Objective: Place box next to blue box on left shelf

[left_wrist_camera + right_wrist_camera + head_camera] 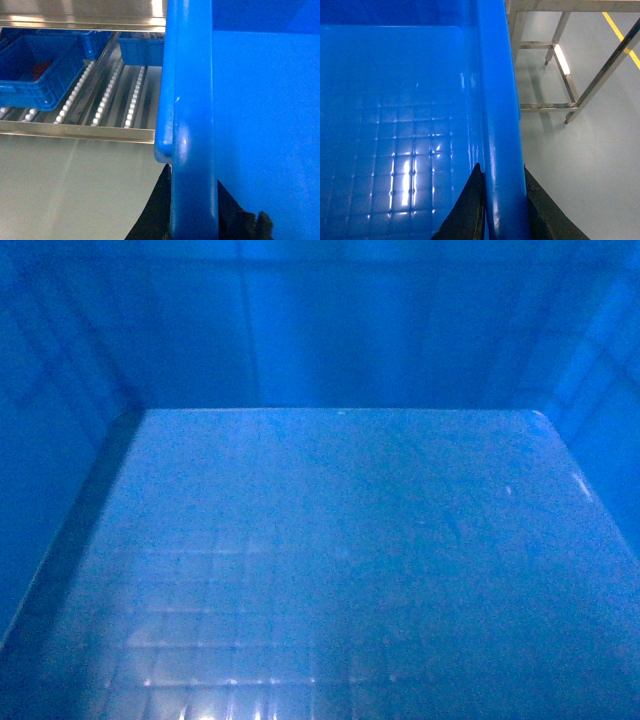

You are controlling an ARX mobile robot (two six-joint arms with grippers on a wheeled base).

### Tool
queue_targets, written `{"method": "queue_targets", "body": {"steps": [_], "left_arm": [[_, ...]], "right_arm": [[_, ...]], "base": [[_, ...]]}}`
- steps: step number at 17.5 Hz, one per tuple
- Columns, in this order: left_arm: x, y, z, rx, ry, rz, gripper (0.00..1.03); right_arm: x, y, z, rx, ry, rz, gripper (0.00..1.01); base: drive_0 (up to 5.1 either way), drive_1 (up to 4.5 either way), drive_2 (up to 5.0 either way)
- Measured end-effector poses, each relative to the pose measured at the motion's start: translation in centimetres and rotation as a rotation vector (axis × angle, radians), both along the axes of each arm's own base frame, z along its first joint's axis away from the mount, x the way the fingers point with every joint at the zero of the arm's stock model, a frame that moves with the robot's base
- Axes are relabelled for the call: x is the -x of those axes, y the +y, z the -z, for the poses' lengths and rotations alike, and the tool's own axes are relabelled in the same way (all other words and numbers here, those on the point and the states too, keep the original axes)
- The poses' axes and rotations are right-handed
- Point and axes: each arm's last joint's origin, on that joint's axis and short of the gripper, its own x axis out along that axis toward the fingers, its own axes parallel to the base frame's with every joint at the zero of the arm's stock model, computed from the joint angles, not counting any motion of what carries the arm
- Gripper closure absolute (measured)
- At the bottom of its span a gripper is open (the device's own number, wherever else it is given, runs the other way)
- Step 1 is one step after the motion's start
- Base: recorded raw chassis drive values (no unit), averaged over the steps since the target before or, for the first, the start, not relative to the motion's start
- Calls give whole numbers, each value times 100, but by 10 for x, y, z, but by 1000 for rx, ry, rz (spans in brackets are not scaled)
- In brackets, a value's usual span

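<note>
The box (340,570) fills the whole head view: its flat floor with a faint grid of squares, scuffed and glinting near the bottom edge, and three blue walls rising at the back and both sides. It is held up off the floor between the two arms, in front of the shelf rack.

The left gripper (192,210) clamps the box's thick left rim: a dark finger (152,210) shows on the outer side of the rim and another on the inner side, with the rim pinched between them. The right gripper (502,210) grips the right rim in the same way, one dark finger (467,210) inside the box and the other outside, both pressed against the rim.

Beyond the left rim, the left wrist view shows the shelf (75,131), a metal rack with rows of small white rollers (106,97) running away from the camera and a steel lip along its front edge. A blue box (37,70) sits on the rollers at the left, with something red inside it. Another blue bin (142,50) stands farther back on the same level, close to the held box's rim in the picture. The pale floor (65,190) lies below the shelf.

On the right side, the right wrist view shows a metal frame (560,75) with bare legs and crossbars standing on the grey floor, and a yellow line (620,32) painted behind it.
</note>
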Motion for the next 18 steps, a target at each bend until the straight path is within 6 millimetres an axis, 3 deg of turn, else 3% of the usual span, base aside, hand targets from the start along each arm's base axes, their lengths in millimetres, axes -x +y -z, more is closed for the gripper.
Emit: {"method": "queue_targets", "body": {"steps": [18], "left_arm": [[0,0,0,0,1,-1,94]], "right_arm": [[0,0,0,-2,-3,-1,89]], "base": [[-489,248,248]]}}
